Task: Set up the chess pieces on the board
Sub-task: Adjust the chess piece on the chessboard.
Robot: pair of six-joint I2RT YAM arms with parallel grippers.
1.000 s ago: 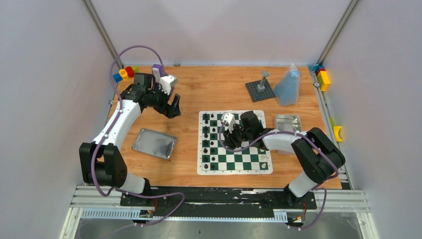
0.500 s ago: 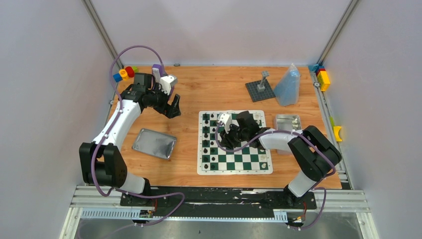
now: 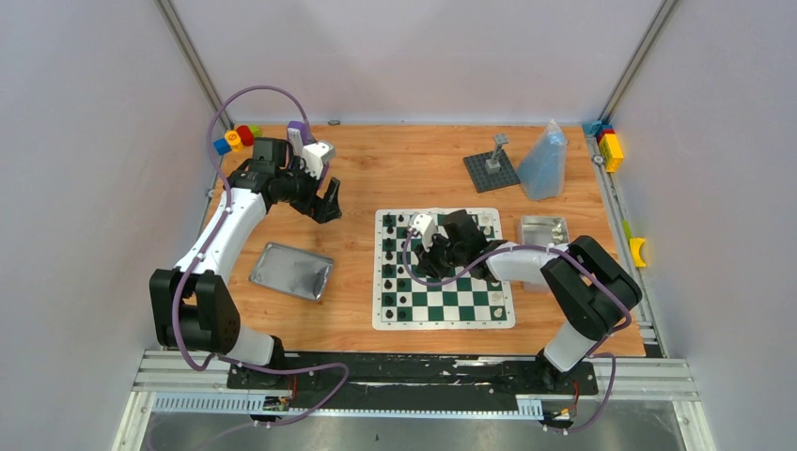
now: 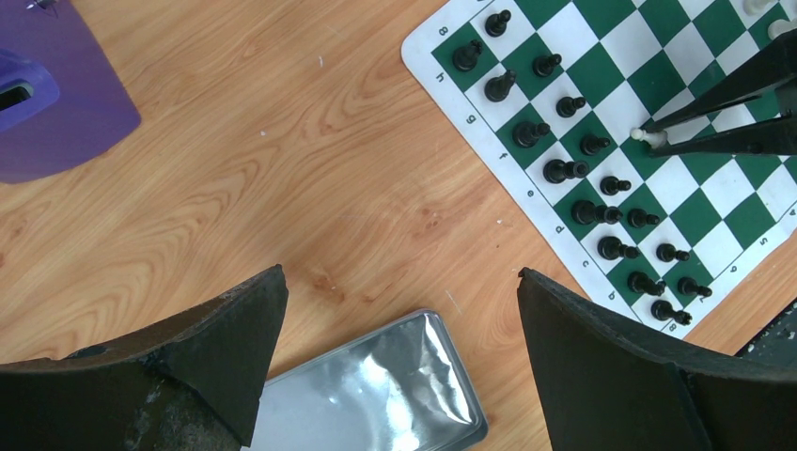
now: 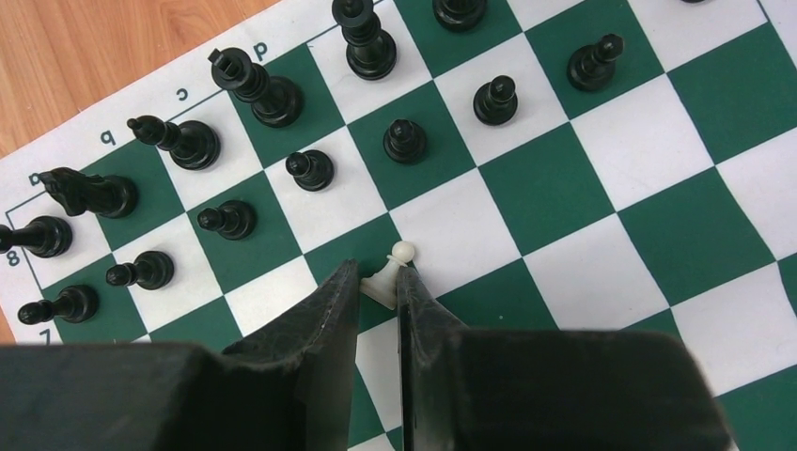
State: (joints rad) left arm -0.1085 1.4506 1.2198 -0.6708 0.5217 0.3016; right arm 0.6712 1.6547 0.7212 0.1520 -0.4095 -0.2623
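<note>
The green-and-white board [image 3: 470, 305] lies right of centre on the wooden table. Black chess pieces [image 3: 388, 272] fill its two left columns, and the right wrist view shows them in two rows [image 5: 254, 89]. My right gripper [image 3: 420, 266] reaches low over the board, just beside the black pawns. Seen from its wrist, the right gripper [image 5: 379, 274] is shut on a tilted white pawn [image 5: 393, 268], pinching its base. The left wrist view shows the same pawn [image 4: 639, 135]. My left gripper [image 3: 329, 207] hangs over bare wood left of the board, open and holding nothing [image 4: 399, 274].
A silver tin lid [image 3: 292, 271] lies left of the board. A metal tin [image 3: 544, 230] with pale pieces sits at the board's right edge. Behind stand a dark studded plate with a post [image 3: 491, 169] and a blue bag [image 3: 545, 162]. Coloured blocks [image 3: 235, 139] sit in the far corners.
My right gripper has slid a little left over the board and its jaws have narrowed around the white pawn. The left arm has not moved.
</note>
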